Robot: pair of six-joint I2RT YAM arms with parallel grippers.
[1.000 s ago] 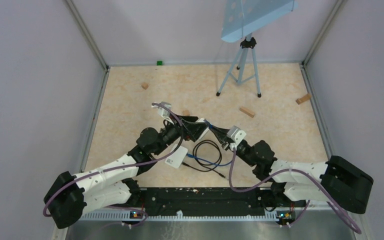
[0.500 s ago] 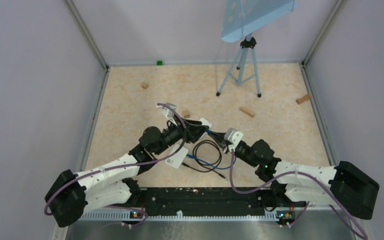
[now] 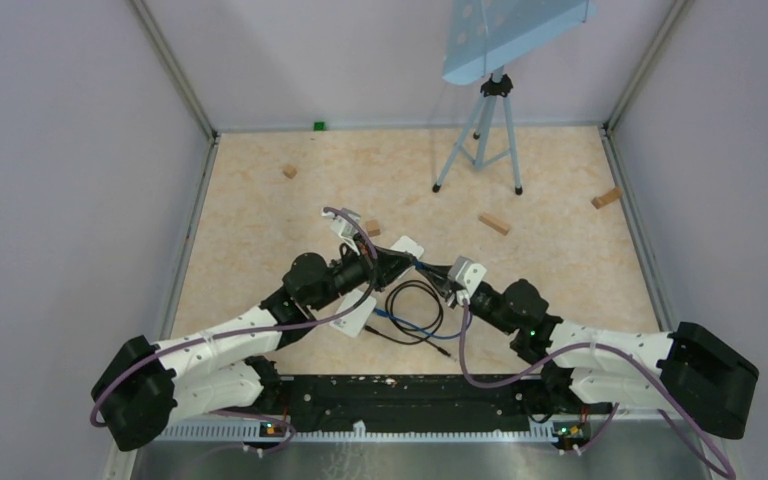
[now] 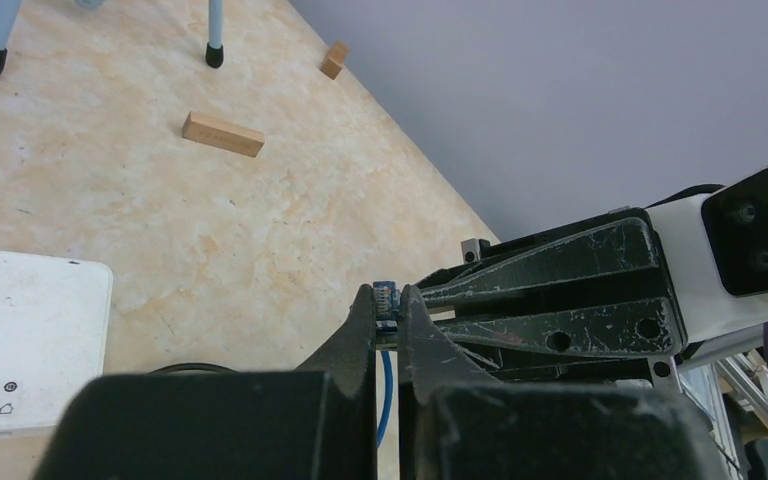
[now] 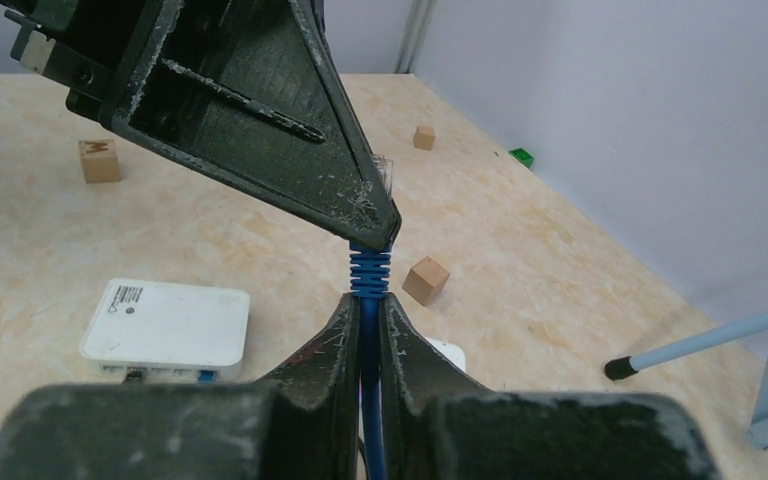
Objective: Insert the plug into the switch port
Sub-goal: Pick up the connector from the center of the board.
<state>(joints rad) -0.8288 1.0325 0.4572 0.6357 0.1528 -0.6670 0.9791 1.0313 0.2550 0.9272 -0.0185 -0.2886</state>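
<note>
My left gripper (image 4: 387, 292) is shut on the blue plug (image 4: 388, 300), whose tip pokes out past the fingertips. Its ribbed blue boot (image 5: 370, 270) hangs below the left fingers (image 5: 290, 150) in the right wrist view. Just under the boot, my right gripper (image 5: 364, 302) hugs the blue cable (image 5: 369, 400), jaws tight against it. Both grippers meet above the table's middle (image 3: 415, 264). A white switch box (image 5: 165, 325) (image 3: 353, 318) with ports along its near side lies flat on the table, apart from the plug; in the top view it lies partly under the left arm.
A second white TP-Link box (image 4: 30, 340) lies under the grippers. A black cable coil (image 3: 415, 300) sits between the arms. Wooden blocks (image 3: 493, 223) (image 3: 606, 198) (image 3: 290, 171), a green cube (image 3: 318, 125) and a tripod (image 3: 480, 140) stand farther back.
My left gripper has moved down a little and shut onto the plug. The right arm shifted slightly at first, then held still with the cable.
</note>
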